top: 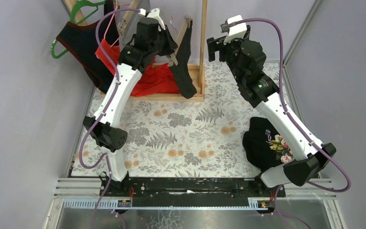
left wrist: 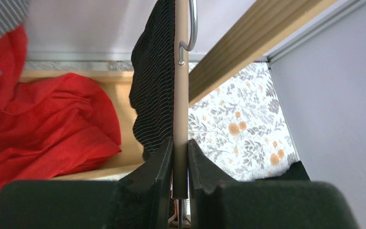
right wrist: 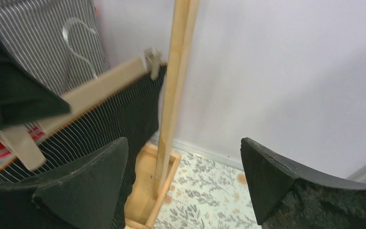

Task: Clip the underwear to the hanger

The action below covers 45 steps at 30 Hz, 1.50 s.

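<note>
A wooden hanger point(top: 183, 34) tilts in front of the rack at the back, and my left gripper point(top: 169, 51) is shut on its bar. The left wrist view shows that bar point(left wrist: 181, 95) edge-on between the pads, with my left gripper point(left wrist: 180, 162) closed round it. The black pin-striped underwear point(left wrist: 155, 86) hangs along its left side. In the right wrist view a clip point(right wrist: 151, 59) at the hanger's point(right wrist: 100, 86) end pinches the underwear point(right wrist: 119, 119). My right gripper point(right wrist: 183, 167) stands open and empty beside the rack's post point(right wrist: 171, 95), and it shows raised point(top: 215, 47) in the top view.
A red cloth point(top: 155, 78) lies in the wooden rack base point(top: 171, 97). A green hanger with a dark garment point(top: 83, 43) hangs at the back left. A grey striped garment point(right wrist: 38, 38) hangs behind. A black floral garment point(top: 267, 143) lies on the table under my right arm.
</note>
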Available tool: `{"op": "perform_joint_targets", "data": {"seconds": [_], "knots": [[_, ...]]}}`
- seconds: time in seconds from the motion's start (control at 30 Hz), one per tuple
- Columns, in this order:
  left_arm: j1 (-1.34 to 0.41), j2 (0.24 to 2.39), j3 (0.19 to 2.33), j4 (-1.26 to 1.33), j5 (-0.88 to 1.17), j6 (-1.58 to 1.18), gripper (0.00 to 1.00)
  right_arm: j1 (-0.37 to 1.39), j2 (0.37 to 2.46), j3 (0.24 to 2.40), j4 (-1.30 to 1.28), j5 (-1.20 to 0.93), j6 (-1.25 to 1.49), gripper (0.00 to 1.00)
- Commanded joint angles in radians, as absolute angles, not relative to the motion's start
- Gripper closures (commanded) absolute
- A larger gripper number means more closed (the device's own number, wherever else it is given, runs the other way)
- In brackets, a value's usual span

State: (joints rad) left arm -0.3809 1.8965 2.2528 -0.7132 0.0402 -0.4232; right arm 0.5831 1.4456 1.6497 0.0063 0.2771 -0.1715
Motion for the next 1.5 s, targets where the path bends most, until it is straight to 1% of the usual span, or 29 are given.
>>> {"op": "perform_joint_targets", "data": {"seconds": [0.0, 0.13, 0.2, 0.37, 0.6, 0.8, 0.93, 1.2, 1.47], "knots": [[-0.388, 1.843, 2.264, -0.651, -0.083, -0.378, 1.00, 0.564, 1.411, 1.620, -0.021, 0.307, -0.146, 0.07], [-0.388, 1.745, 2.117, -0.452, -0.143, -0.349, 1.00, 0.561, 1.405, 1.600, -0.015, 0.285, -0.132, 0.08], [-0.387, 1.729, 2.092, -0.405, -0.158, -0.324, 1.00, 0.560, 1.404, 1.595, -0.015, 0.277, -0.131, 0.08], [-0.388, 1.721, 2.092, -0.305, -0.166, -0.280, 1.00, 0.560, 1.409, 1.594, -0.014, 0.262, -0.125, 0.08], [-0.387, 1.801, 2.215, -0.278, -0.170, -0.225, 1.00, 0.558, 1.411, 1.581, -0.017, 0.233, -0.108, 0.09], [-0.387, 1.780, 2.137, -0.122, -0.178, -0.186, 1.00, 0.558, 1.407, 1.574, -0.018, 0.217, -0.102, 0.09], [-0.386, 1.838, 2.236, -0.168, -0.198, -0.151, 1.00, 0.558, 1.402, 1.569, -0.018, 0.211, -0.099, 0.10], [-0.367, 1.913, 2.327, -0.158, -0.210, -0.126, 1.00, 0.558, 1.395, 1.561, -0.015, 0.180, -0.092, 0.11], [-0.333, 1.964, 2.364, -0.144, -0.196, -0.163, 1.00, 0.558, 1.388, 1.559, -0.021, 0.168, -0.089, 0.11]]}}
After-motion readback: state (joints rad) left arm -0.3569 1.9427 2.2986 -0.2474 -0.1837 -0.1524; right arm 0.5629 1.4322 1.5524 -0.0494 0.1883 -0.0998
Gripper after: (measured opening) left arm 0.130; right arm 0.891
